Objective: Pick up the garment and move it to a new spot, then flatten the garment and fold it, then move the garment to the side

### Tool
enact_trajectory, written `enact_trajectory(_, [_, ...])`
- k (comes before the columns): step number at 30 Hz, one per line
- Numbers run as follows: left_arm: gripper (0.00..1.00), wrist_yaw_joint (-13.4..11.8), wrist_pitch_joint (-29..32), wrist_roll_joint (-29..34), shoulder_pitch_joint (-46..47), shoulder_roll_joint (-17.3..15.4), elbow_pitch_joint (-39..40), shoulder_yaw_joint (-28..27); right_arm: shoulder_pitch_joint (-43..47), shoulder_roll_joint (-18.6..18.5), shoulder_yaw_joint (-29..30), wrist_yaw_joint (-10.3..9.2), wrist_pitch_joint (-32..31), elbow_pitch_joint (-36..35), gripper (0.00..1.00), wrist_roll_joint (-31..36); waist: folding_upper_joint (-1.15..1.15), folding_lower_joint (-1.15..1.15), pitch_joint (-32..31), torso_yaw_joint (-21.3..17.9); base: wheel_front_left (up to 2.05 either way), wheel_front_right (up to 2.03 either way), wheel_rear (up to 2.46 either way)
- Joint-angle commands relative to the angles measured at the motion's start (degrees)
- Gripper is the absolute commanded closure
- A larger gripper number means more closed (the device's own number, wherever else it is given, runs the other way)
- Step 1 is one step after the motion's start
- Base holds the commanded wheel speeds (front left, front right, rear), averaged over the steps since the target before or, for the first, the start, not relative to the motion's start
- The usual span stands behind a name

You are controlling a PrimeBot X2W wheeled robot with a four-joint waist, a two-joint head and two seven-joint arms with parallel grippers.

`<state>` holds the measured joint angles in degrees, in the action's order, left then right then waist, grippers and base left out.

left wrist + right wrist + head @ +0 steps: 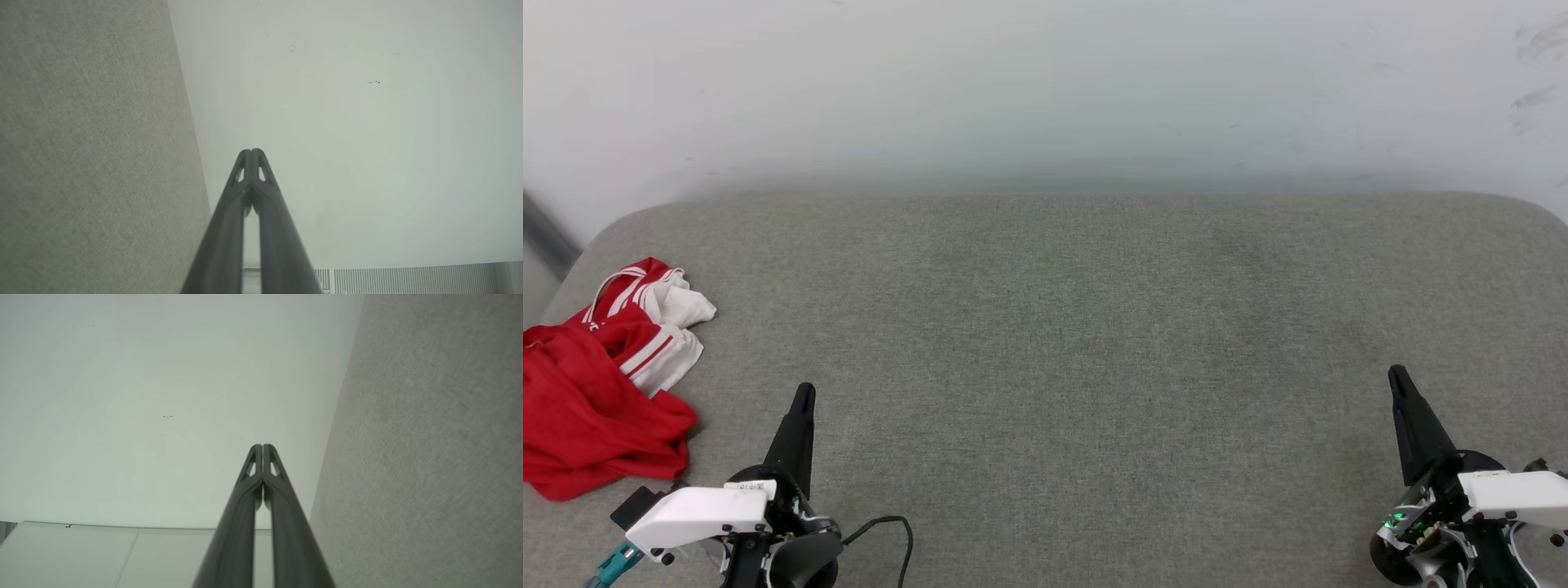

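Garment (596,392) crumpled in a heap on the tabletop (1062,343), at the tabletop's left edge, partly off frame. Left end effector (805,392) over the tabletop's near-left area, fingers pressed together, empty. Right end effector (1396,374) over the tabletop's near-right area, also closed tight, holding nothing. White wall (1045,82) behind the tabletop's far edge.

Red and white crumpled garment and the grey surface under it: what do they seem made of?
Red and white crumpled garment: probably thin, soft knit cloth, matte; it slumps in loose folds. Grey padded surface: likely woven upholstery fabric, matte; fine weave texture shows, corners rounded.
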<state>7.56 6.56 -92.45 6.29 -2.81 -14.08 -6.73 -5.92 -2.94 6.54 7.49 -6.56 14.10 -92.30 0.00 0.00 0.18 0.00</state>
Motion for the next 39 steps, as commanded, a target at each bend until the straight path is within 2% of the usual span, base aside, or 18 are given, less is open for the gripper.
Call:
enact_trajectory(1, [1.00, 0.23, 0.12, 0.10, -0.28, 0.13, -0.04, -0.09, -0.64, 0.18, -0.04, 0.00, 0.04, 0.08, 1.00, -0.23, 0.00, 0.00, 0.00, 0.00, 0.00, 0.00, 0.00])
enact_trajectory(22, [1.00, 0.23, 0.11, 0.09, -0.28, 0.13, -0.03, -0.08, -0.64, 0.18, -0.04, 0.00, 0.04, 0.08, 1.00, -0.23, 0.00, 0.00, 0.00, 0.00, 0.00, 0.00, 0.00])
enact_trajectory(23, [0.00, 0.00, 0.00, 0.00, 0.00, 0.00, 0.00, 0.00, 0.00, 0.00, 0.00, 0.00, 0.00, 0.00, 0.00, 0.00, 0.00, 0.00, 0.00, 0.00, 0.00, 0.00, 0.00])
enact_trajectory(39, [0.00, -0.02, -4.27, 2.12, 0.60, -0.01, 2.94, 4.43, 0.98, -0.05, -1.53, 0.00, 3.60, -2.92, 0.00, 0.88, 0.00, 0.00, 0.02, -0.09, 0.00, 0.00, 0.00])
